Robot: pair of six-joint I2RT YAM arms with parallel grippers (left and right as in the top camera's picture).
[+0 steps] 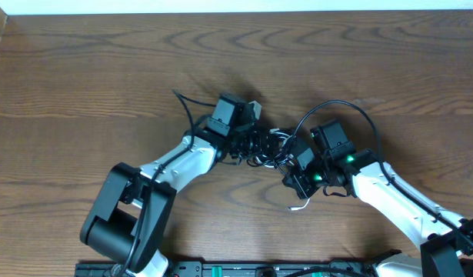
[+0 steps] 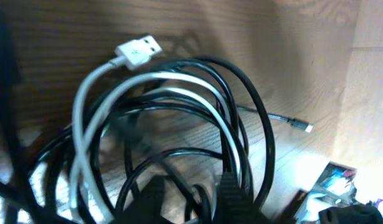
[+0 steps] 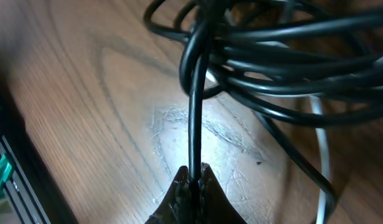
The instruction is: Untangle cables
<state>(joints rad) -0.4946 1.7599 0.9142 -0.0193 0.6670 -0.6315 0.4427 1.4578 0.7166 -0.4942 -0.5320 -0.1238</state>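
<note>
The cables [image 1: 265,148] lie knotted mid-tabletop [image 1: 105,69], between both arms. They look soft, light and slick, so I expect the loops to slide rather than hold shape. The white one [image 2: 85,106] threads through the black coils. Its plug [image 2: 138,51] pokes free, probably the best handle. My right pincer [image 3: 192,176] pinches one black strand [image 3: 194,112], while my left pincer [image 2: 194,190] is closing among the loops.

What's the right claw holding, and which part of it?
The right claw pinches one black cable on its thin cord part, not at a plug.
</note>
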